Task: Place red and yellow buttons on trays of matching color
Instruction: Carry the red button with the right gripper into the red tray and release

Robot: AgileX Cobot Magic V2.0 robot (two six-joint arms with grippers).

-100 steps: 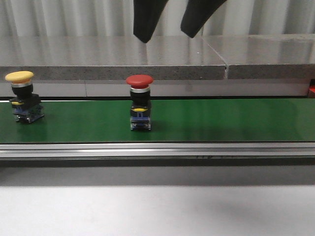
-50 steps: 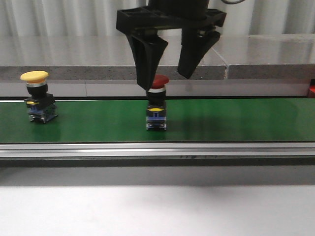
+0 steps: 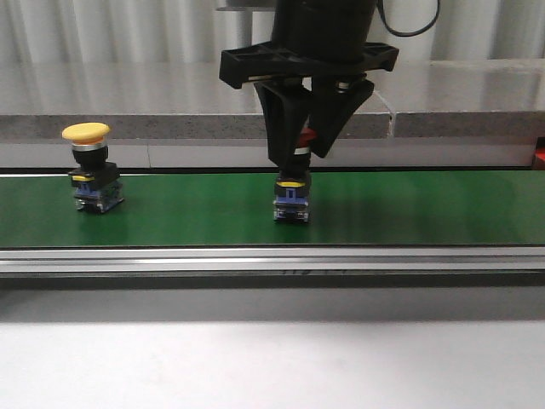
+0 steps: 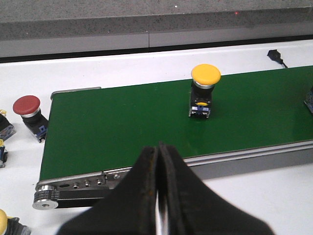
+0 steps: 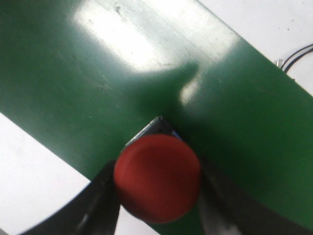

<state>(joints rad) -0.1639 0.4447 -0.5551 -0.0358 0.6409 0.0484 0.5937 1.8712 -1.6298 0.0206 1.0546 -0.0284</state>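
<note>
The green conveyor belt (image 3: 409,209) runs beneath the right gripper (image 3: 300,146), whose fingers press against both sides of the red button (image 5: 157,177) — its base resting on the belt directly below. The yellow button (image 3: 89,167) stands well off to the gripper's left. The left gripper (image 4: 160,161) is pressed together, holding nothing.

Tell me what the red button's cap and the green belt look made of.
Red button cap: smooth matte plastic, probably; even colour, soft sheen. Green belt: likely rubberised or PVC fabric; fine woven texture, broad dull glare patches.
</note>
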